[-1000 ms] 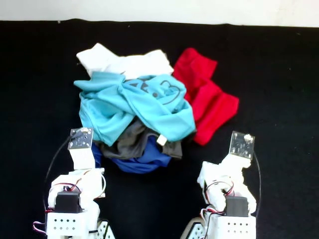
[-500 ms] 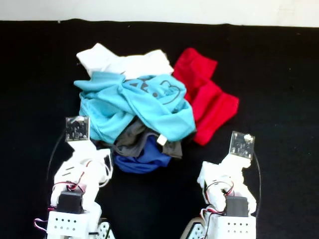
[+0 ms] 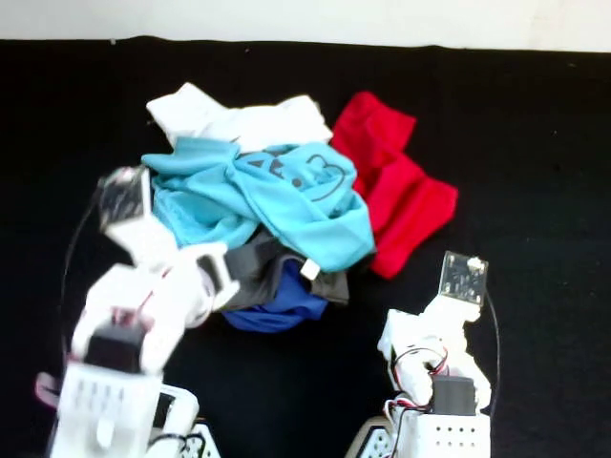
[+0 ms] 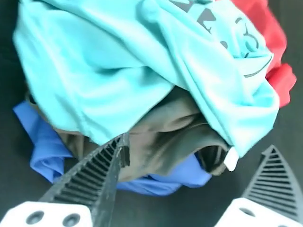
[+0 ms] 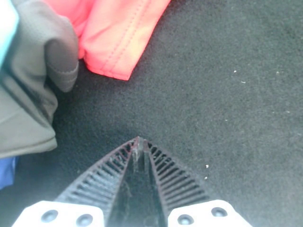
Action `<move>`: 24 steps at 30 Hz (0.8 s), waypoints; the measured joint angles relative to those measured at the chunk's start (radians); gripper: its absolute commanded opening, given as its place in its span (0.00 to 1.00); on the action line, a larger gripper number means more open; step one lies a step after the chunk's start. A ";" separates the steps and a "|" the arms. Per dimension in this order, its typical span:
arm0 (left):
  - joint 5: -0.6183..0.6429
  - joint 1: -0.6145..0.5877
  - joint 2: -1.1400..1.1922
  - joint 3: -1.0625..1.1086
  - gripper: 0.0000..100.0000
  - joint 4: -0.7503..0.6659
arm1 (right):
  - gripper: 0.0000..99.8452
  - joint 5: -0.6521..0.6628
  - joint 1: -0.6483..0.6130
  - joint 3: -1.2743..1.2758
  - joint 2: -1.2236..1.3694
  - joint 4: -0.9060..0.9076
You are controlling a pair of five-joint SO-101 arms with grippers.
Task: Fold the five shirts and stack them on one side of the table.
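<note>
Shirts (image 3: 272,205) lie heaped in the middle of the tabletop (image 3: 535,143). At the heap's near left edge the left end effector (image 4: 198,145) hangs spread wide and empty over the gray shirt (image 4: 165,137) and blue shirt (image 4: 42,142), which poke out under the turquoise shirt (image 4: 118,61). Rightmost lies the red shirt (image 3: 396,196); near its hem the right end effector (image 5: 138,144) is clenched, empty, above bare tabletop.
</note>
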 measured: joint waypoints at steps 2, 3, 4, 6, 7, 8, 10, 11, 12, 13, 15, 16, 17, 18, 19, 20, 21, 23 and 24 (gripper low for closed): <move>0.011 0.020 0.203 -0.109 0.51 0.000 | 0.01 0.000 0.000 0.000 0.000 0.000; 0.021 0.025 0.308 -0.160 0.53 0.000 | 0.01 0.000 0.000 0.000 0.000 0.000; 0.037 0.029 0.411 -0.209 0.54 0.000 | 0.01 0.000 0.000 0.000 0.000 0.000; 0.064 0.031 0.618 -0.318 0.55 0.000 | 0.01 0.000 0.000 0.000 0.000 0.000; 0.072 0.028 0.713 -0.376 0.55 0.000 | 0.01 0.000 0.000 0.000 0.000 0.000; 0.077 0.028 0.812 -0.436 0.55 0.000 | 0.01 0.000 0.000 0.000 0.000 0.000; 0.080 0.028 0.991 -0.559 0.55 0.000 | 0.01 0.000 0.000 0.000 0.000 0.000; 0.080 0.028 1.076 -0.615 0.55 0.000 | 0.01 0.000 0.000 0.000 0.000 0.000; 0.078 0.028 1.154 -0.671 0.54 0.005 | 0.01 0.000 0.000 0.000 0.000 0.000; 0.075 0.028 1.227 -0.721 0.51 0.028 | 0.01 0.000 0.000 0.000 0.000 0.000; 0.049 0.025 1.353 -0.821 0.41 0.103 | 0.01 0.000 0.000 0.000 0.000 0.000; 0.038 0.015 1.407 -0.864 0.34 0.146 | 0.01 0.000 0.000 0.000 0.000 0.000; 0.031 0.002 1.453 -0.910 0.26 0.199 | 0.01 0.000 0.000 0.000 0.000 0.000; 0.021 -0.018 1.499 -0.956 0.17 0.250 | 0.01 0.000 0.000 0.000 0.000 0.000; 0.012 -0.041 1.540 -1.005 0.08 0.298 | 0.01 0.000 0.000 0.000 0.000 0.000; 0.002 -0.064 1.580 -1.053 0.01 0.344 | 0.01 0.000 0.000 0.000 0.000 0.000; -0.012 -0.094 1.619 -1.097 0.01 0.384 | 0.01 0.000 0.000 0.000 0.000 0.000; -0.063 -0.166 1.695 -1.201 0.02 0.456 | 0.01 0.000 0.000 0.000 0.000 0.000; -0.094 -0.204 1.728 -1.250 0.01 0.488 | 0.01 0.000 0.000 0.000 0.000 0.000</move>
